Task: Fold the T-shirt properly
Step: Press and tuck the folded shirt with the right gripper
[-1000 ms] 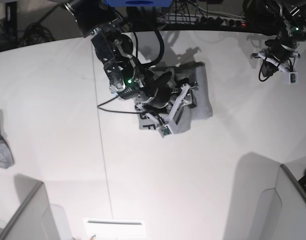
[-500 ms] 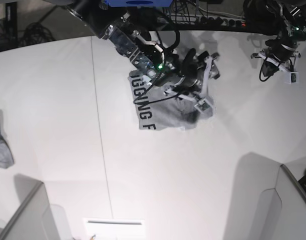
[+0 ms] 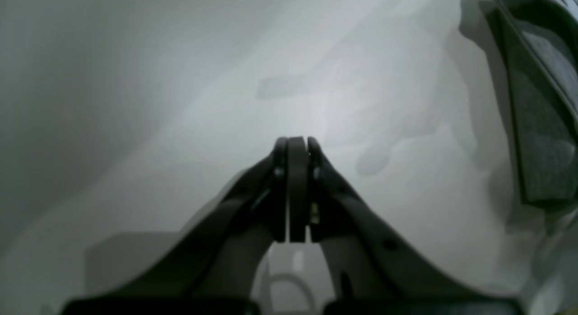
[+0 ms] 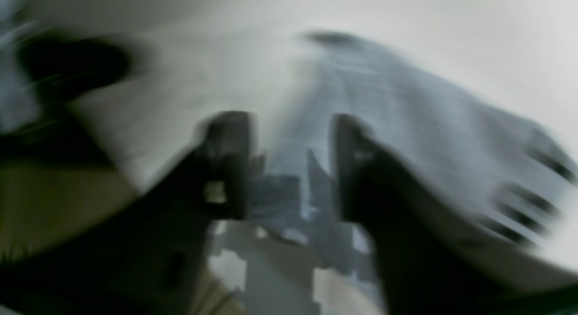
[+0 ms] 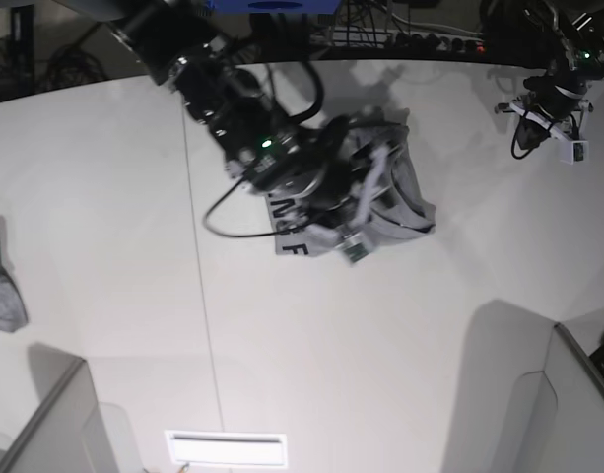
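1. At the far left edge of the base view a small grey cloth piece [image 5: 1, 286] lies on the white table [image 5: 104, 197], well apart from both arms.
2. The right gripper [image 5: 366, 212] sits over the middle of the table, its arm reaching down from the top edge. It is directly above the T-shirt [image 5: 405, 212], which lies bunched and partly folded under and just right of it.
3. Black letters [image 5: 290, 248] show on the T-shirt's lower left part, just below and left of that gripper.
4. In the right wrist view the picture is smeared by motion. The right gripper [image 4: 289, 166] has its two fingers [image 4: 230, 161] standing apart, with grey cloth of the T-shirt [image 4: 406, 125] between and beyond them. Whether they pinch the cloth I cannot tell.
5. The left gripper [image 5: 553, 108] is at the top right corner of the base view, well apart from the T-shirt, above bare table.
6. In the left wrist view the left gripper [image 3: 295, 145] has its fingers pressed together with nothing between them; only pale table surface [image 3: 135, 125] lies ahead of it.
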### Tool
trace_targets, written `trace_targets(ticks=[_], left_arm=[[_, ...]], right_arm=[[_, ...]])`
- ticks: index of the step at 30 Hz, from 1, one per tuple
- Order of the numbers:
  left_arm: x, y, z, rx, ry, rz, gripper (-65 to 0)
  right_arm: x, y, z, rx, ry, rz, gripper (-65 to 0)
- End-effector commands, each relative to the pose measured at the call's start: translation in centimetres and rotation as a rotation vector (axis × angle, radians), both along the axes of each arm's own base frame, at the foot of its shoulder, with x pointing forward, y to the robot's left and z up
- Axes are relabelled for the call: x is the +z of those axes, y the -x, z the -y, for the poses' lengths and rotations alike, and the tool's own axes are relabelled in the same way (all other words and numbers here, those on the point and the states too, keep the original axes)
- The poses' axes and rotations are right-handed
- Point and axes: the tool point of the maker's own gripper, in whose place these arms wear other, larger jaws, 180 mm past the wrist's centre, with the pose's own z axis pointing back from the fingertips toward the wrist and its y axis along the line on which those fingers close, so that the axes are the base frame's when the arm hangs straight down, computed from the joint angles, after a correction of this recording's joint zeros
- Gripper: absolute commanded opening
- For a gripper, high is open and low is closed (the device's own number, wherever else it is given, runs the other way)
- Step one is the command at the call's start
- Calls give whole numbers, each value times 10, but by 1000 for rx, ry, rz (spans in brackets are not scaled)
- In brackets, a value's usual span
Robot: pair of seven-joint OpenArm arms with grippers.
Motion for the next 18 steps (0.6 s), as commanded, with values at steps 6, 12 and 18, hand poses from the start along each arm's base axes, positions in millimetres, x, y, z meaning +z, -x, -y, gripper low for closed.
trace_targets(ticks=[6, 12, 18], left_arm=[[11, -9, -1, -16, -9, 47, -650], [11, -8, -1, -14, -9, 44, -650], [10, -6, -3, -10, -11, 39, -650]], right_arm=[[-35, -10, 9, -41, 35, -69, -650], [-60, 26, -17, 65, 68, -111, -650], [-62, 60, -53, 199, 77, -116, -650]])
